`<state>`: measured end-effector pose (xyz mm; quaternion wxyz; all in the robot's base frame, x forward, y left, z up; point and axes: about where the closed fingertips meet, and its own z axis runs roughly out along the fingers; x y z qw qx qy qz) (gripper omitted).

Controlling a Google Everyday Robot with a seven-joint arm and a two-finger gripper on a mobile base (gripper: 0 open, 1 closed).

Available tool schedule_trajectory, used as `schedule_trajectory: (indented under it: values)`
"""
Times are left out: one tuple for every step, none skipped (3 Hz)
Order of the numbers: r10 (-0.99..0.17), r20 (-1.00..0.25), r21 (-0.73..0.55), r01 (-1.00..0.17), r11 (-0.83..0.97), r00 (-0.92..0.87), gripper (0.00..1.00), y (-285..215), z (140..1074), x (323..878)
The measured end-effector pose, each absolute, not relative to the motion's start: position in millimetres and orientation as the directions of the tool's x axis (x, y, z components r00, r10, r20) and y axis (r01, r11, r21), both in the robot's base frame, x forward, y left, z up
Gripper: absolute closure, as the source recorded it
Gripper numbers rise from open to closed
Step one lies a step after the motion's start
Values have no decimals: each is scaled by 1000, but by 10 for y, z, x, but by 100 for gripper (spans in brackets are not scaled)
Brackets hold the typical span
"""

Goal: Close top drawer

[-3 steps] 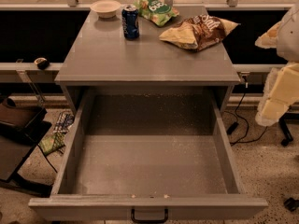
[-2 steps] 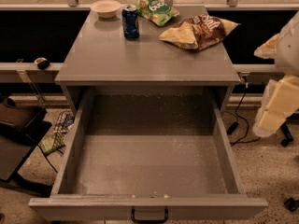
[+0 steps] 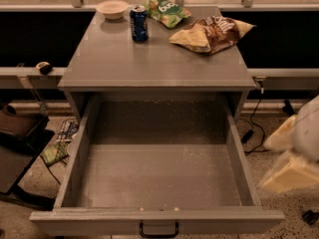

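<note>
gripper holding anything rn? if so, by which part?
Nothing visibly held. The gripper is at the right edge of the view, beside the open top drawer and apart from its black handle.

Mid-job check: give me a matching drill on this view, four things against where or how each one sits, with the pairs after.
Things:
1. top drawer
2. blue can
3. bowl
4. end effector

Places or states:
A. back left corner of the cabinet top
B. right edge of the view, outside the drawer's right wall, away from the handle
C. pulled out, wide open, only specks inside
D. standing upright between the bowl and the green bag

Pairs: 1-C, 2-D, 3-A, 4-B
</note>
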<state>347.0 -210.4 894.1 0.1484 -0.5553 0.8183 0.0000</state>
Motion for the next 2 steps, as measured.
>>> schedule_trajectory:
  values:
    - [-898,-228,-117,-905,409,-376,66,-2101,8396,3078]
    - [-893,-193,-50,-905,422,-406,89,-2138,7754,2703]
